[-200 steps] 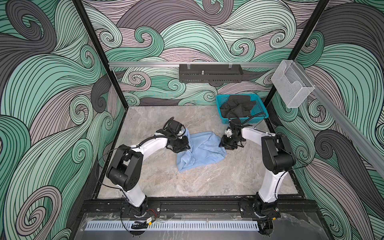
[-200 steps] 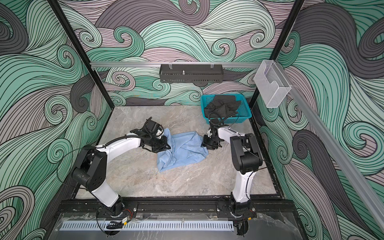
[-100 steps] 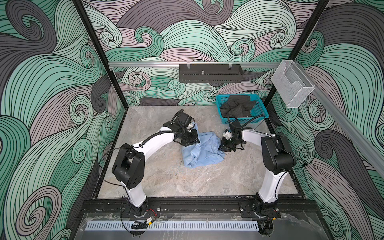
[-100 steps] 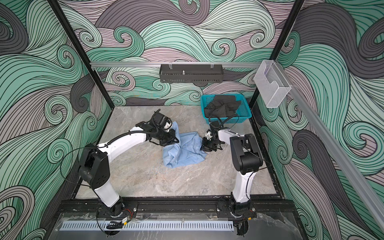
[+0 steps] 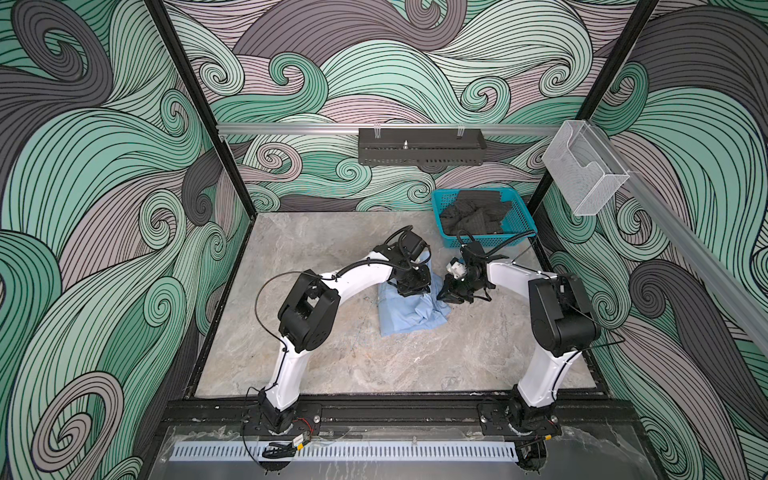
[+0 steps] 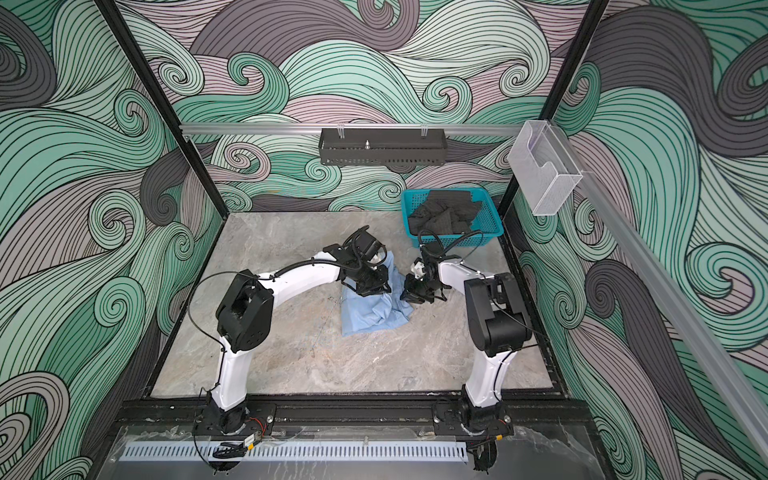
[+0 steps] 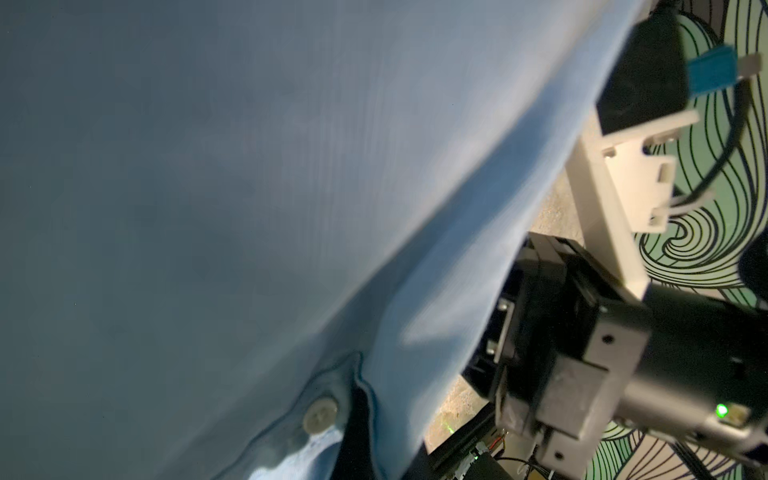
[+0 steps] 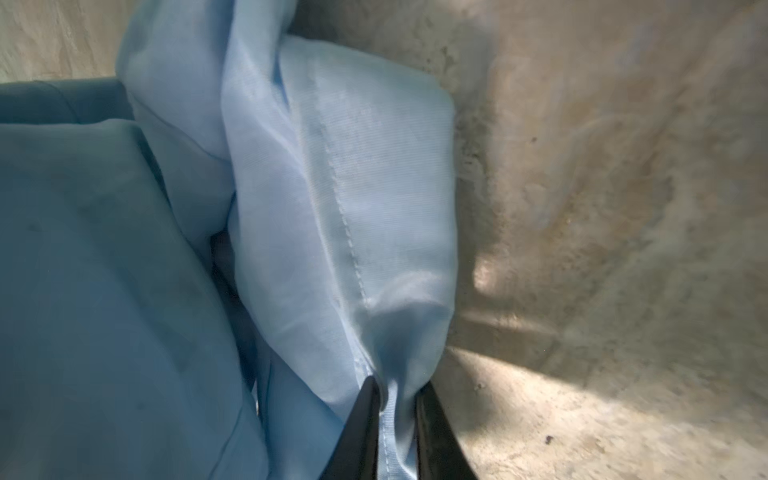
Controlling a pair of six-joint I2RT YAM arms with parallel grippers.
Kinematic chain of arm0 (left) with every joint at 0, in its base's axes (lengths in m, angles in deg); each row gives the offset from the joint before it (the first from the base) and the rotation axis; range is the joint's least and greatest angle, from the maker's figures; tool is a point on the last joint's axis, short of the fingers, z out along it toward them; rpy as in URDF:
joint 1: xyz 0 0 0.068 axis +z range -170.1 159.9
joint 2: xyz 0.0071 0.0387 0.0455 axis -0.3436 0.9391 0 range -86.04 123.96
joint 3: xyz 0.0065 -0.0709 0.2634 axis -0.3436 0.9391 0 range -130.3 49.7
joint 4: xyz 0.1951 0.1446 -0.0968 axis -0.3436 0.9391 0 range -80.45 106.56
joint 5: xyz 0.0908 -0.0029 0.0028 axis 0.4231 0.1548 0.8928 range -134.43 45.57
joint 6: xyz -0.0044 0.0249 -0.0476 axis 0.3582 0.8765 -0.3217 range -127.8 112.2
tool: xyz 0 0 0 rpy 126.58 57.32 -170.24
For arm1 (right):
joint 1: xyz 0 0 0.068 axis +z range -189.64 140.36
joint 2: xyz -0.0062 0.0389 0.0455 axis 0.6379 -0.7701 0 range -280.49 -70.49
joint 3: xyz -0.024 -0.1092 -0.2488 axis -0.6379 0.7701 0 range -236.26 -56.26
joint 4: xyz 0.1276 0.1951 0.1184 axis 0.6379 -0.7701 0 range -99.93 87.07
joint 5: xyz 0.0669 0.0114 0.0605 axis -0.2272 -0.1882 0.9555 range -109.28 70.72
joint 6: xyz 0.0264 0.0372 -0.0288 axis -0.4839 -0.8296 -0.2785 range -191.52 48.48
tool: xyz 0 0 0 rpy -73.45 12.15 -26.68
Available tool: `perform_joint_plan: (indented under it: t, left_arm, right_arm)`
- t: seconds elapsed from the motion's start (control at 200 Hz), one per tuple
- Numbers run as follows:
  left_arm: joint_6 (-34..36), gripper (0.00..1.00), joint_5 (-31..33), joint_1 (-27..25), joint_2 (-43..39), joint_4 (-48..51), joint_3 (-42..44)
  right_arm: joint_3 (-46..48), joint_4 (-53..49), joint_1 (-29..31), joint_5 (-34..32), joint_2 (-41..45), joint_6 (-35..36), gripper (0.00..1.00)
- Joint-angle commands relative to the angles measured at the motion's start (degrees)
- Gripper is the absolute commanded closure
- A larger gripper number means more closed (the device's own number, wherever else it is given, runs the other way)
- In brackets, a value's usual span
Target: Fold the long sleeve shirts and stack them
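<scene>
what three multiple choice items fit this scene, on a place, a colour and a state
1. Where is the teal mesh basket? A) far right corner of the table B) near left corner C) centre
2. What colour is the shirt? A) white B) light blue C) black
3. The right claw is A) open above the basket B) open on bare marble C) shut on the shirt's hem
Key: A, it sits far right in both top views; B, pale blue in every view; C, its fingers pinch the stitched edge.
</scene>
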State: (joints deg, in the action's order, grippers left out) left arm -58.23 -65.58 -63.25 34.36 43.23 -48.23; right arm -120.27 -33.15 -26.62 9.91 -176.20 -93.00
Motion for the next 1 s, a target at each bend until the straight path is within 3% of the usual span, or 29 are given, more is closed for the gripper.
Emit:
perform_joint_plan:
  t: [0.0,0.375,0.461,0.581,0.681,0.831,0.996]
  left_arm:
    - [-1.4,1.0,1.4,-0.4,2.1,1.4,-3.4]
    - [-3.8,1.0,2.6,-0.4,6.2,-0.2,-5.4]
    - [-3.5,0.96,2.3,-0.5,7.4,0.4,-6.7]
    - [-3.8,0.89,1.5,-0.6,7.2,-0.2,-6.6]
    - [-3.6,0.76,0.7,-0.6,6.1,-0.8,-6.6]
    - [-3.2,0.64,-0.2,-0.5,2.3,-2.3,-5.8]
    - [-1.9,0.54,0.3,-0.4,-5.5,-5.4,-4.0]
  right_arm:
    - [0.7,0.1,0.3,1.5,0.7,-0.2,0.82]
    - [2.1,1.6,0.3,1.9,1.5,-1.3,0.83]
    - [2.2,1.3,0.2,1.7,1.9,-1.3,0.83]
    - [2.2,1.0,0.1,1.0,3.0,-1.4,0.82]
    - [2.1,0.4,-0.2,0.4,4.3,-1.7,0.8]
    - [1.8,-1.2,-0.9,-2.2,8.4,-2.6,0.7]
    - [-0.4,-7.1,-1.8,-10.1,15.5,-2.6,0.56]
